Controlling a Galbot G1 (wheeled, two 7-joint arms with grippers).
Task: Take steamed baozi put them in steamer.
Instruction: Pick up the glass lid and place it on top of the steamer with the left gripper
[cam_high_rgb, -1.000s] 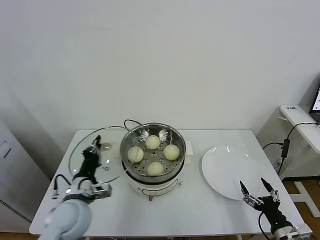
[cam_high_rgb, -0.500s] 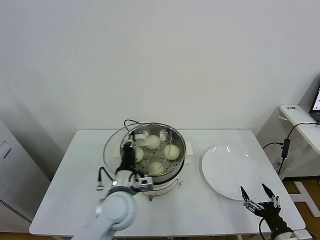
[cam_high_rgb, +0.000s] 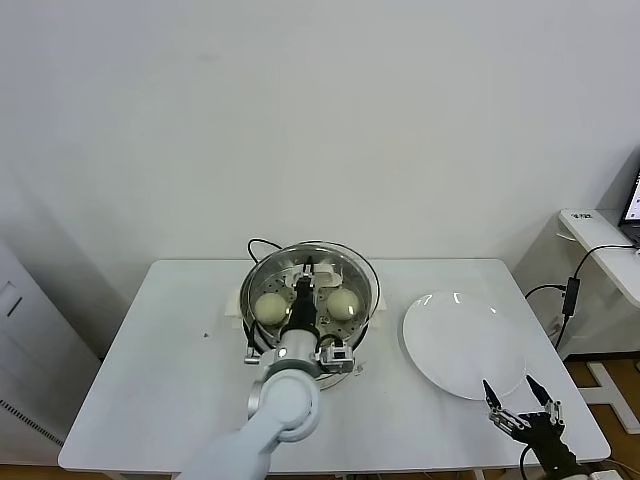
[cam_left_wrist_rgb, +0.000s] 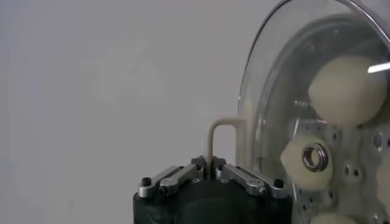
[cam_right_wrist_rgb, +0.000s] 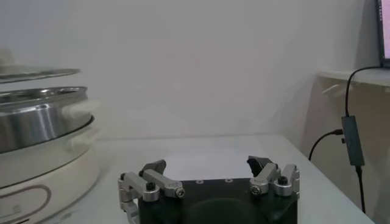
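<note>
Your left gripper (cam_high_rgb: 303, 290), clamped on the glass lid's (cam_left_wrist_rgb: 268, 103) handle, has carried it from the table (cam_high_rgb: 180, 400) over the steamer (cam_high_rgb: 310, 335); the baozi (cam_high_rgb: 270, 307) sit inside; your right gripper (cam_high_rgb: 520, 405) waits spread apart beside the white plate (cam_high_rgb: 460, 345); a plain white wall (cam_high_rgb: 320, 120) stands behind.

white table (cam_high_rgb: 170, 370) with steamer (cam_high_rgb: 345, 362) and white plate (cam_high_rgb: 460, 345) on top

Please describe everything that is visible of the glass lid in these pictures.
The glass lid is a round, clear dome with a thin metal rim, a small metal vent ring and a cream-white loop handle. It sits level over the steamer, and the baozi show through it. The left gripper, its jaws shut, holds the handle from the side. Whether the rim rests on the pot cannot be told.
</note>
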